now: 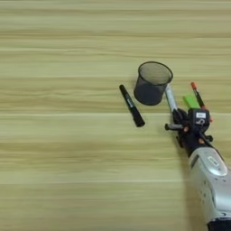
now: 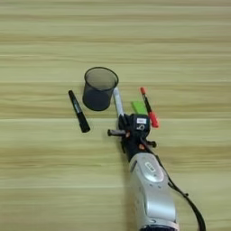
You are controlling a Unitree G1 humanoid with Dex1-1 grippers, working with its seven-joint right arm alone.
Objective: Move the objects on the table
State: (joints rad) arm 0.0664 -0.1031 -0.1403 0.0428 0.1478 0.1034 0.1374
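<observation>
A white-barrelled marker (image 1: 170, 98) lies slanted on the table (image 1: 67, 149), its upper end against the foot of the black mesh cup (image 1: 152, 83). My right gripper (image 1: 178, 119) sits over the marker's lower end and hides its cap. Just right of the gripper's top lies the small green block (image 1: 191, 101). Beside the block is the thin red pen (image 1: 198, 96), partly covered by the gripper's body. A black marker (image 1: 131, 106) lies by itself left of the cup. My silver forearm (image 2: 151, 189) rises from the bottom edge.
The mesh cup (image 2: 99, 88) stands upright close behind the gripper. A black cable (image 2: 187, 198) runs along the forearm's right side. Bare wood stretches to the left and toward the far edge.
</observation>
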